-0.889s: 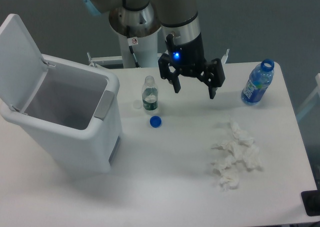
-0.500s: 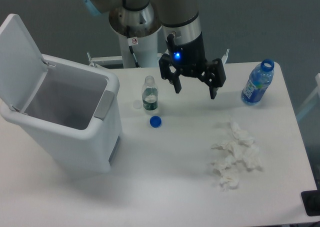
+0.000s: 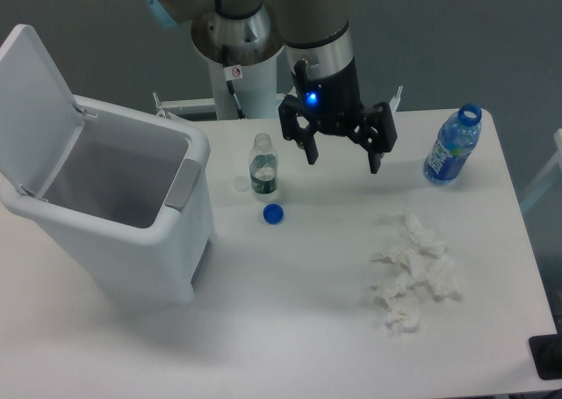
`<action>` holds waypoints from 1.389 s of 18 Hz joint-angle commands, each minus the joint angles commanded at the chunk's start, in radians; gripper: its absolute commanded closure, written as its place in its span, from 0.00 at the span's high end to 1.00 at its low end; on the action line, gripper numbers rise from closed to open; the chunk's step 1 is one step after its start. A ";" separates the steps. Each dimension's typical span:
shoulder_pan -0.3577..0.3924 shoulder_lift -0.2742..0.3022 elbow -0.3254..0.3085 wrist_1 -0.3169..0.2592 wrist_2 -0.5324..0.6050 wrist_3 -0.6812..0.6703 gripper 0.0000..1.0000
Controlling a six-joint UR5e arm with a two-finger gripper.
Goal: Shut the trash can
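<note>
White tabletop (image 3: pixel 290 311) held the trash can (image 3: pixel 123 232) at the left, its lid (image 3: pixel 35 100) standing open. Above the far middle hung the gripper (image 3: pixel 342 160), jaws spread wide around nothing. Near it stood a small clear bottle (image 3: pixel 262 166), uncapped, a blue cap (image 3: pixel 273 214) beside.

- You see the trash can (image 3: pixel 123 241) in smooth white plastic with a soft sheen; its push tab (image 3: pixel 183 184) is matt grey.
- Your pincer (image 3: pixel 342 154) looks like matt black plastic or metal.
- The small bottle (image 3: pixel 262 165) and the blue-tinted bottle (image 3: pixel 452 146) are clear, glossy plastic.
- The tissues (image 3: pixel 413 274) are crumpled white paper.
- The table (image 3: pixel 290 329) is smooth matt white.
</note>
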 joint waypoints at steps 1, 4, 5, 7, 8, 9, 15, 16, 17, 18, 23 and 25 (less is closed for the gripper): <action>0.000 0.009 0.002 0.000 0.018 -0.009 1.00; -0.009 0.026 0.011 0.001 0.019 -0.115 1.00; -0.018 0.032 0.021 0.000 0.017 -0.153 1.00; -0.049 0.048 0.029 -0.002 0.017 -0.236 1.00; -0.066 0.055 0.028 -0.005 0.015 -0.276 1.00; -0.083 0.063 0.029 -0.012 0.015 -0.313 1.00; -0.207 0.095 0.034 -0.023 -0.017 -0.523 1.00; -0.213 0.097 0.044 -0.023 -0.041 -0.550 1.00; -0.216 0.100 0.054 -0.025 -0.070 -0.574 1.00; -0.224 0.107 0.057 -0.025 -0.098 -0.598 1.00; -0.285 0.146 0.066 -0.026 -0.155 -0.716 1.00; -0.304 0.160 0.066 -0.026 -0.176 -0.759 1.00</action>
